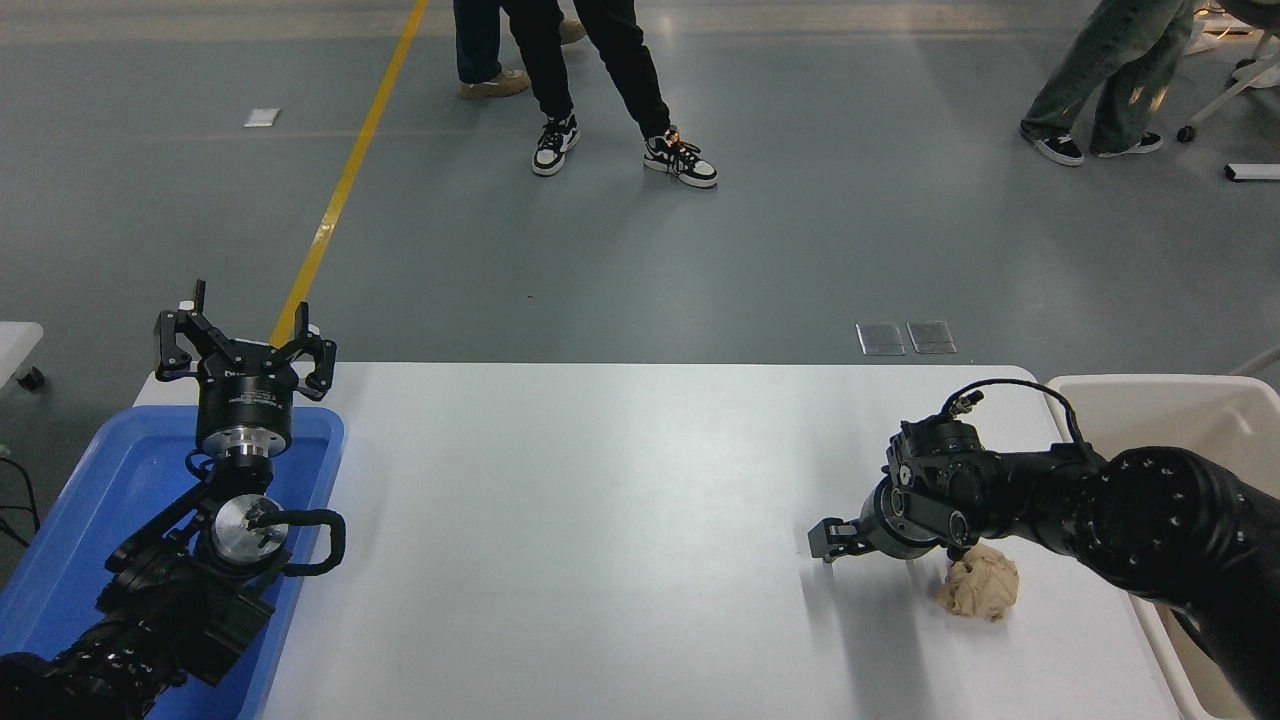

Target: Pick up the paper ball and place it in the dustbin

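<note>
The tan paper ball (978, 586) lies on the white table (600, 520) near its right front. My right gripper (888, 552) hangs just left of and above the ball, its jaws spread wide and empty; one fingertip (824, 542) sticks out to the left, the other is close to the ball's upper left edge. The cream-white dustbin (1150, 392) stands off the table's right edge, partly hidden by my right arm. My left gripper (243, 338) is parked open over the blue tray.
A shallow blue tray (90, 520) sits on the table's left end under my left arm. People's legs stand on the grey floor beyond the table, at top centre (600, 90) and top right (1100, 90).
</note>
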Action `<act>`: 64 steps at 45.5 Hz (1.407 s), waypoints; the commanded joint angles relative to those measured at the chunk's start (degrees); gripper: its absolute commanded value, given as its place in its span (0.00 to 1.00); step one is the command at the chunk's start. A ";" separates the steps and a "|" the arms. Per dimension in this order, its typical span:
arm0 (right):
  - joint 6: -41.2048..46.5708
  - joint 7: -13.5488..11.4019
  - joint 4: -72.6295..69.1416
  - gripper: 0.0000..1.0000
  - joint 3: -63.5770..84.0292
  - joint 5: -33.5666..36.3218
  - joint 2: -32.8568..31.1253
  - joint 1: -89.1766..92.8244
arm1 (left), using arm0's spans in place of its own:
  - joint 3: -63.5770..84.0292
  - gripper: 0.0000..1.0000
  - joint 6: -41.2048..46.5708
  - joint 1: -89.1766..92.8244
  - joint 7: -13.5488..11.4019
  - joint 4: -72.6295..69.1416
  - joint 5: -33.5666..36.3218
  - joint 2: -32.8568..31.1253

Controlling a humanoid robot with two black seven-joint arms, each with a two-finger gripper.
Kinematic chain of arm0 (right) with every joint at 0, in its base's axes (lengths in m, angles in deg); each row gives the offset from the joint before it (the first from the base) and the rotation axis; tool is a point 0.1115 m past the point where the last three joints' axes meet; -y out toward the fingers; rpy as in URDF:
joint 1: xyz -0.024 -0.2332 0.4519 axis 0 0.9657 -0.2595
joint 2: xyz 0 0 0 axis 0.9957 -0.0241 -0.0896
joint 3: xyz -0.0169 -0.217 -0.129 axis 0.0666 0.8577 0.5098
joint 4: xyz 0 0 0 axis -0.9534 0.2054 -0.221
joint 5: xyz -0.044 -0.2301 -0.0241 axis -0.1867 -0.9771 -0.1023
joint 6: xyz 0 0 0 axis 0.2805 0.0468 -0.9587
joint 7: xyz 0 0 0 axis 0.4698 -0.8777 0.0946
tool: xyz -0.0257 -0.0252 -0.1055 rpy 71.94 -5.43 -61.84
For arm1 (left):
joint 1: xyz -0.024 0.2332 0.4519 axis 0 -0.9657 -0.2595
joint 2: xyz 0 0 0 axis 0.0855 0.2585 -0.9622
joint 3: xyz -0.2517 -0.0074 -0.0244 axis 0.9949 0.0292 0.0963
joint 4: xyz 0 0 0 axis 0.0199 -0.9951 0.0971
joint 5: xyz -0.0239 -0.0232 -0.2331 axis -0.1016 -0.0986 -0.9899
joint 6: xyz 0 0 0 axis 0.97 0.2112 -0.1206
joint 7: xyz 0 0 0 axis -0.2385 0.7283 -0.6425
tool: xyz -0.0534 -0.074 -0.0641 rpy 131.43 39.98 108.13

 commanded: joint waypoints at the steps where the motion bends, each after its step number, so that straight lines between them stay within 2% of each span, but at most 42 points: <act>1: -0.05 -0.01 0.28 1.00 0.25 0.05 0.00 0.36 | 0.01 0.99 0.01 0.03 0.02 0.00 0.00 0.00; 16: 1.27 -0.01 -1.04 1.00 0.16 0.75 0.00 -4.90 | -0.26 0.99 0.01 0.03 -0.16 0.00 -0.09 0.09; 24: 8.38 -0.10 -6.56 1.00 -0.54 1.28 -0.26 -16.50 | -0.26 0.99 0.01 -0.06 -0.16 0.00 -0.01 0.09; 41: 17.17 -0.28 -32.05 1.00 -0.80 1.37 -18.62 -49.19 | -0.26 0.99 0.01 -0.06 -0.16 0.00 -0.09 0.17; 51: 17.97 -0.19 -33.82 1.00 -2.29 3.57 -25.30 -62.47 | -0.26 0.99 0.01 -0.06 -0.16 0.00 -0.09 0.17; 56: 17.97 -0.19 -34.78 1.00 -7.04 3.57 -31.10 -65.64 | -0.26 0.99 0.01 0.03 -0.16 0.00 -0.09 0.17; 64: 17.97 -0.19 -41.90 1.00 -8.19 3.13 -36.38 -72.23 | -0.26 0.99 0.01 -0.06 -0.16 0.00 -0.18 0.17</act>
